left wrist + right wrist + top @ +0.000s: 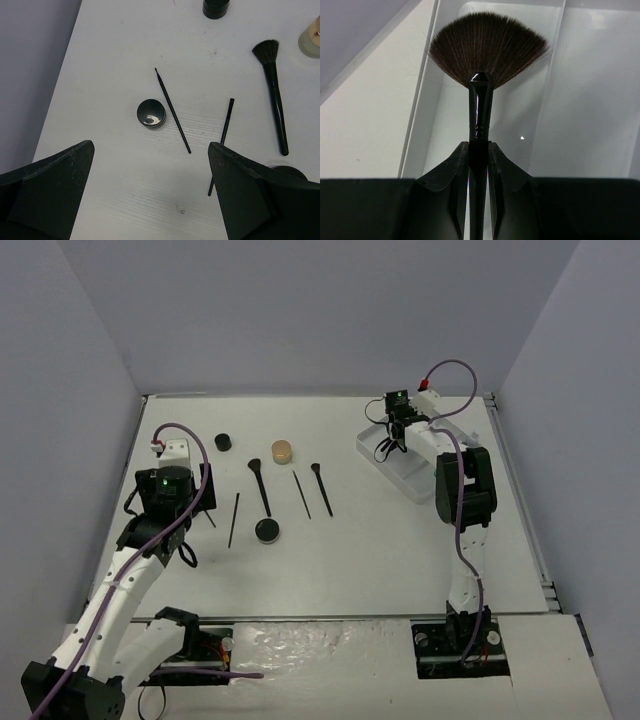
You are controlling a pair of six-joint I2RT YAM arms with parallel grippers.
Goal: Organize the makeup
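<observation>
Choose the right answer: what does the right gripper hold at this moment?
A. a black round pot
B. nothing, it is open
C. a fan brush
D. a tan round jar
C: in the right wrist view the right gripper is shut on the black handle of a fan brush, whose bristles spread out over the white tray.

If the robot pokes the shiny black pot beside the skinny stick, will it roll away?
Probably not. The shiny black pot sits flat on the table, so it would likely slide rather than roll. Its glossy top looks smooth, so the open left hand might slip on it. It is small, so probably light.
</observation>
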